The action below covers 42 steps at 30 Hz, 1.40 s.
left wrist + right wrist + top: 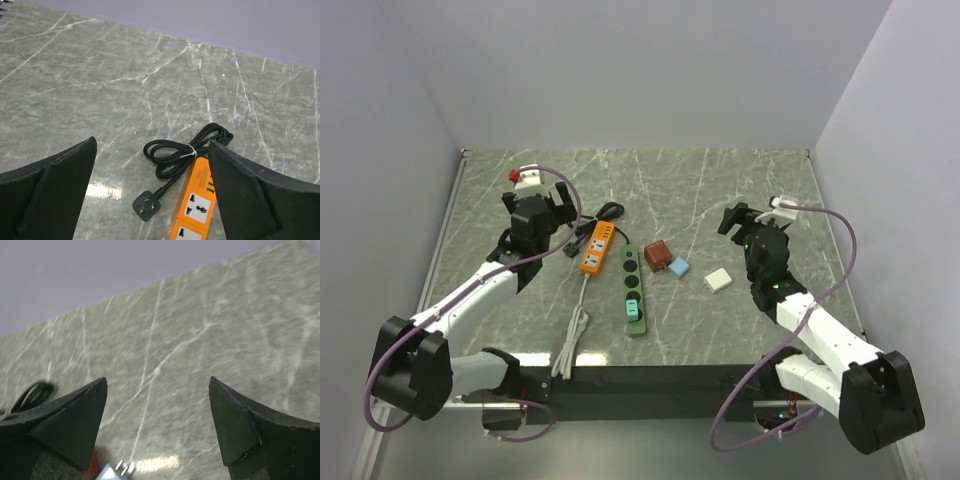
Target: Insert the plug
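A grey-green marbled table (720, 190) carries everything. Two grippers hang over it. The left gripper (152, 144) is at far left and the right gripper (157, 380) at right, both with jaws spread wide and empty. Two power strips lie mid-table: an orange plastic strip (598, 248) and a dark green strip (633, 290) just right of it. There are two cords, a bundled black cord (187, 150) at the orange strip's far end and a white cord (572, 340) trailing near. One black plug (146, 205) lies loose just left of the orange strip. Three small adapters sit right of the green strip: a red-brown cube (657, 255), a light blue block (679, 267) and a white block (718, 280).
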Motion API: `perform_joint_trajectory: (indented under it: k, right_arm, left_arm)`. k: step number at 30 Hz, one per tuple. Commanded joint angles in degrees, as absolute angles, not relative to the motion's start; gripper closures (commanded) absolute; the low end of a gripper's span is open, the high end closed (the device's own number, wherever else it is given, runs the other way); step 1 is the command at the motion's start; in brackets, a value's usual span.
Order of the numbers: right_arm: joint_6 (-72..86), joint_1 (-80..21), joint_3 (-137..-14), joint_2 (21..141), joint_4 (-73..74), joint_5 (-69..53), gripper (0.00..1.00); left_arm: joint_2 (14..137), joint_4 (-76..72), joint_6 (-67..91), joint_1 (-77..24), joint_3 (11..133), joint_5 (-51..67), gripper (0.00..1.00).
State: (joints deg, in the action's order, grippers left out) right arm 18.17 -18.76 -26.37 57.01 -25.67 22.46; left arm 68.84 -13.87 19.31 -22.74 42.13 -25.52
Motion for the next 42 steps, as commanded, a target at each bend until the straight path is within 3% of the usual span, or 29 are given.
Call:
perform_joint_trajectory:
  k: [1,3,17,42]
  right_arm:
    - [17.3,-20.6,-29.5,59.3,-26.7,16.2,0.11]
    - [17.1,-21.3,-31.5,62.7,-25.4,8.8,0.11]
    - [10.8,-29.2,-38.0,77.6,-15.4,-4.4,0.13]
    - [6.4,-38.5,-50.0,93.3,-8.7,5.5,0.15]
  left_arm:
    - [68.7,-14.2,19.2,-22.8,44.6,-25.1,0.01]
    - [68.2,-14.9,18.5,-22.8,43.9,-22.6,0.01]
    - [62.2,-19.0,16.8,-22.1,39.6,-4.3,0.0]
    - [65.6,-18.1,16.4,-21.4,41.2,-1.3,0.01]
